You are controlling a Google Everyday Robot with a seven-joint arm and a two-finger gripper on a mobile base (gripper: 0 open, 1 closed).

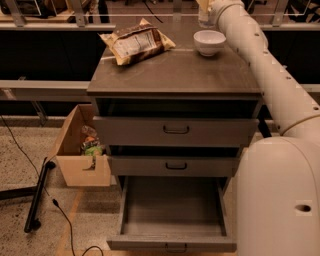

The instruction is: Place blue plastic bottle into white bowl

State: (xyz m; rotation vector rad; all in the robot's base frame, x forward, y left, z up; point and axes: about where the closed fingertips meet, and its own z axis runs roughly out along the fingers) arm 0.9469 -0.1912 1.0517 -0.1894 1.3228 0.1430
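The white bowl point(209, 41) stands at the back right of the brown cabinet top point(175, 75). My arm reaches in from the right and ends at the frame's top edge, just behind and above the bowl. My gripper point(204, 5) is there, mostly cut off by the edge. A pale translucent shape hangs from it, the lower part of the blue plastic bottle point(204, 19), held in the air a little left of the bowl's far rim. The bottle's cap and label are hidden.
A brown snack bag point(137, 42) lies at the back left of the cabinet top. The bottom drawer point(172, 220) is pulled open. A cardboard box point(80, 150) with items stands on the floor at the left, with a black pole and cable nearby. My base point(280, 200) fills the lower right.
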